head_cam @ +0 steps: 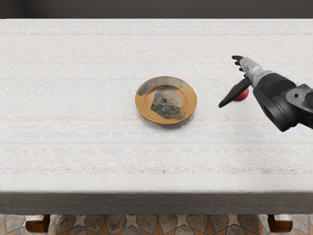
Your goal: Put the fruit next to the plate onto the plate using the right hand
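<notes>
Right hand (248, 73) open at the red fruit (242, 96), fruit not yet on the plate (140, 104).

We see the right arm coming in from the right edge, fingers (238, 59) spread and the thumb pointing down-left past the fruit, nothing gripped. The hand partly covers the fruit, and we can't tell if they touch. The fruit sits on the white table (73, 73), to the right of the orange plate and clear of its rim. The plate is mid-table.

The table (73, 122) lies bare between the plate (144, 105) at frame centre and the red fruit (242, 95) at centre right. The splayed right hand (247, 76) partly covers the fruit.
</notes>
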